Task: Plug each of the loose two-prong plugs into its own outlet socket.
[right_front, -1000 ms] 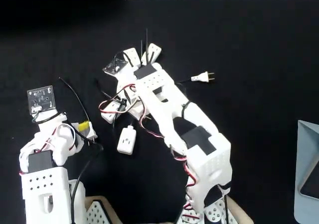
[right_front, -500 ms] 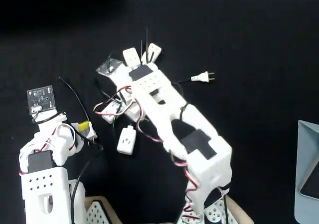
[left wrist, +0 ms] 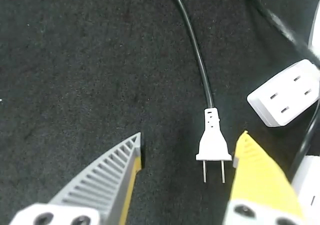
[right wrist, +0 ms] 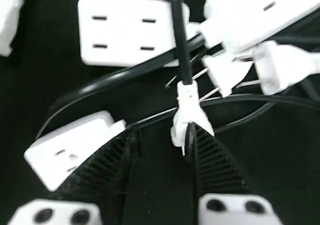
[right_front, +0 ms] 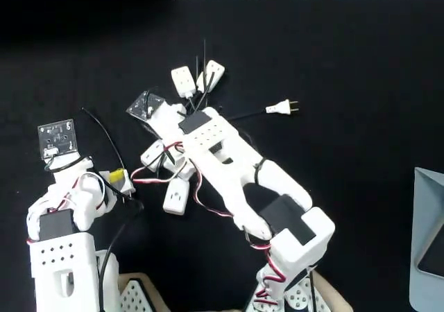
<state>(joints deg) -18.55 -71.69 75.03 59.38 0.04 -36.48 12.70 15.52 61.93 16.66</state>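
Now that the right arm [right_front: 236,163] has swung its wrist leftward and back toward its base, we see the two far outlet blocks [right_front: 182,80] fully uncovered in the high view. The left arm [right_front: 66,222], the lone plug [right_front: 279,107] out to the right and the near outlet [right_front: 175,195] have kept their places.

In the right wrist view, the right gripper [right wrist: 162,135] has its black jaws parted and grasps nothing. A small white plug [right wrist: 186,116] lies against the tip of one finger, its black cord leading away over a four-slot outlet [right wrist: 131,31]. Two more plugs [right wrist: 225,72] lie just beyond it.

In the left wrist view, the left gripper [left wrist: 191,135] is also released. A white two-prong plug [left wrist: 214,145] lies flat on the black table [left wrist: 75,60] between the fingertips, close to the yellow finger [left wrist: 255,170]. Its bare prongs point back toward the gripper and its black lead [left wrist: 192,50] runs away. A white socket block [left wrist: 285,100] sits near.
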